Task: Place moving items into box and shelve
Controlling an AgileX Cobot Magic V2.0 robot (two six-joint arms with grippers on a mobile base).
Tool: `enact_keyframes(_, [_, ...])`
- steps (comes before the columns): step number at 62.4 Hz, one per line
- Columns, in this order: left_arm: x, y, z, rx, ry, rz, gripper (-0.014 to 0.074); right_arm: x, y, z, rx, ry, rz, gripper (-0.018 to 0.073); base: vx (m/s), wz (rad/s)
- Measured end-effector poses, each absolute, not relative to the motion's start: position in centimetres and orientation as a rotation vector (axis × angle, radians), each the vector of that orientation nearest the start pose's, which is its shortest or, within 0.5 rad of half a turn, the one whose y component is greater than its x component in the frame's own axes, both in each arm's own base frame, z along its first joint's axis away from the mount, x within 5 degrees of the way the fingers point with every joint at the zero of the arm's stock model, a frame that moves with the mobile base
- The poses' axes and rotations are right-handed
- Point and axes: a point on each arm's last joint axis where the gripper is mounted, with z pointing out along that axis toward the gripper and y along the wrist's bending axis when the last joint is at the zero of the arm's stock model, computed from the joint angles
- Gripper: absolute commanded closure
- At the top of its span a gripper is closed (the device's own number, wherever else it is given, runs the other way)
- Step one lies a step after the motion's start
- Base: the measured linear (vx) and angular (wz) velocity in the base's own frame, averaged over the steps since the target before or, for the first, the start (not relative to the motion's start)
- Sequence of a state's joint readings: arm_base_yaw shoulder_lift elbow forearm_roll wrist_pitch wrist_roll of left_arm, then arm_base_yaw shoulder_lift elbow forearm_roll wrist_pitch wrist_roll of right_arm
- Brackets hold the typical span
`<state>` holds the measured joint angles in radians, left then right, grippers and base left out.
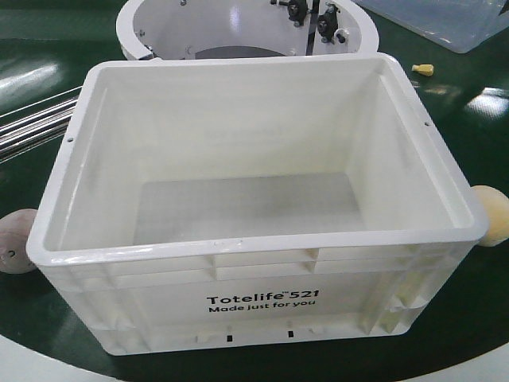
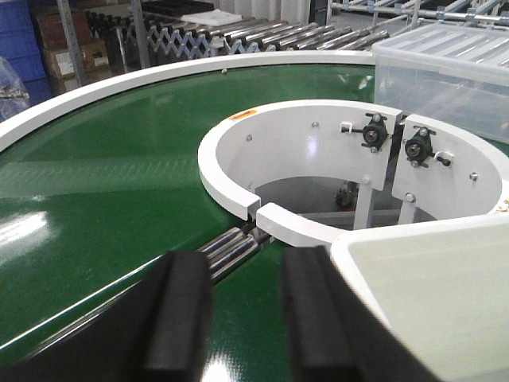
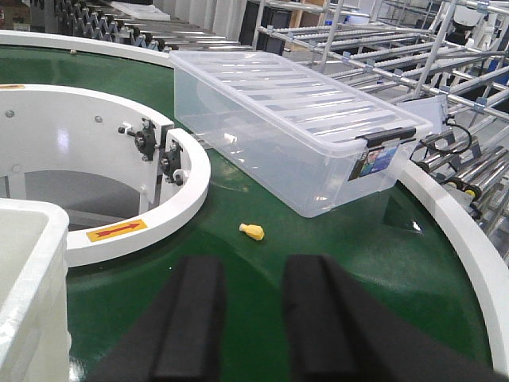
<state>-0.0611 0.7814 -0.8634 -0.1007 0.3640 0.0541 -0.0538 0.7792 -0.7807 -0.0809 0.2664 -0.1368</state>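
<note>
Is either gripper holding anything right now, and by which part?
Nothing is held: the black-fingered left gripper and right gripper both hang open and empty over the green belt.

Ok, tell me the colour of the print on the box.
Black print on the white box, best in the front view.

White crate (image 1: 238, 248): large, rectangular, ribbed below the rim, standing upright and open-topped on the green belt (image 1: 457, 318). Its inside is bare down to the grey textured floor. The black print "Totelife 521 Made just for you" is on the wall at its 6 o'clock side. Pink ball (image 1: 17, 240): dusty pink, round, on the belt at the crate's 9 o'clock, partly hidden by the wall. Yellow ball (image 1: 493, 215): pale, round, at the crate's 3 o'clock, just beside the rim; contact cannot be told.
</note>
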Motion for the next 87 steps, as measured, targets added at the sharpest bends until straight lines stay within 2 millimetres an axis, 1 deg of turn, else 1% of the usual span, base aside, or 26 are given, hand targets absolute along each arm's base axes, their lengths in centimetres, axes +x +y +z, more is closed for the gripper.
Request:
enact_keyframes(5, [16.1, -1.3, 39.9, 0.04, 1.724, -0.103, 0.0084, 16.5, -1.1, 37.6, -0.126, 1.754, -0.214, 0.009, 0.0, 0.0])
enact_keyframes(13, [16.1, -1.2, 40.4, 0.025, 1.67, -0.112, 0.0084, 16.4, -1.1, 37.2, -0.113, 1.802, -0.2, 0.0082, 0.0, 0.0])
enact_keyframes(23, [15.9, -1.4, 40.3, -0.024, 1.78, -0.173, 0.0084, 16.1, -1.2, 36.4, -0.06, 1.934, -0.16, 0.0082, 0.0, 0.0])
enact_keyframes(28, [15.8, -1.4, 40.7, -0.033, 1.827, -0.175, 0.0084, 16.2, -1.2, 37.3, -0.024, 1.963, -0.139, 0.0082, 0.0, 0.0])
enact_keyframes(34, [16.0, -1.1, 41.7, -0.036, 1.868, -0.134, 0.0084, 16.6, -1.4, 39.0, -0.007, 1.991, -0.147, 0.0082, 0.0, 0.0])
enact_keyframes(39, [16.4, -0.7, 42.5, -0.069, 1.899, -0.099, 0.0084, 17.4, -1.6, 40.3, -0.008, 2.04, -0.175, 0.0082, 0.0, 0.0])
enact_keyframes(43, [17.2, -0.2, 42.4, -0.114, 1.924, -0.071, 0.0084, 18.5, -1.8, 40.5, -0.009, 2.086, -0.192, 0.0082, 0.0, 0.0])
enact_keyframes(47, [18.3, 0.1, 41.6, -0.154, 1.977, -0.054, 0.0084, 19.9, -1.9, 39.8, -0.016, 2.136, -0.205, 0.0082, 0.0, 0.0])
enact_keyframes(57, [21.2, 0.2, 38.9, -0.192, 2.145, -0.037, 0.0084, 23.6, -2.2, 36.2, -0.01, 2.332, -0.206, 0.0082, 0.0, 0.0])
enact_keyframes(65, [22.4, 0.2, 37.2, -0.227, 2.249, -0.034, 0.0084, 25.8, -2.3, 33.3, 0.04, 2.467, -0.175, 0.0082, 0.0, 0.0])
enact_keyframes(70, [23.1, 0.2, 35.6, -0.239, 2.331, -0.024, 0.0084, 26.9, -2.2, 31.8, 0.044, 2.527, -0.147, 0.0082, 0.0, 0.0])
enact_keyframes(75, [23.4, 0.2, 33.4, -0.246, 2.416, -0.013, 0.0084, 27.7, -2.1, 30.6, 0.03, 2.572, -0.132, 0.0082, 0.0, 0.0])
enact_keyframes(79, [23.3, 0.2, 31.2, -0.263, 2.48, -0.009, 0.0084, 28.1, -2.2, 29.9, 0.014, 2.598, -0.132, 0.0082, 0.0, 0.0])
enact_keyframes(84, [22.8, 0.2, 29.2, -0.285, 2.522, -0.011, 0.0084, 28.3, -2.7, 29.1, 0.05, 2.609, -0.121, 0.0082, 0.0, 0.0])
enact_keyframes(87, [22.5, 0.2, 28.2, -0.298, 2.539, -0.012, 0.0084, 28.1, -3.4, 28.3, 0.082, 2.614, -0.117, 0.0082, 0.0, 0.0])
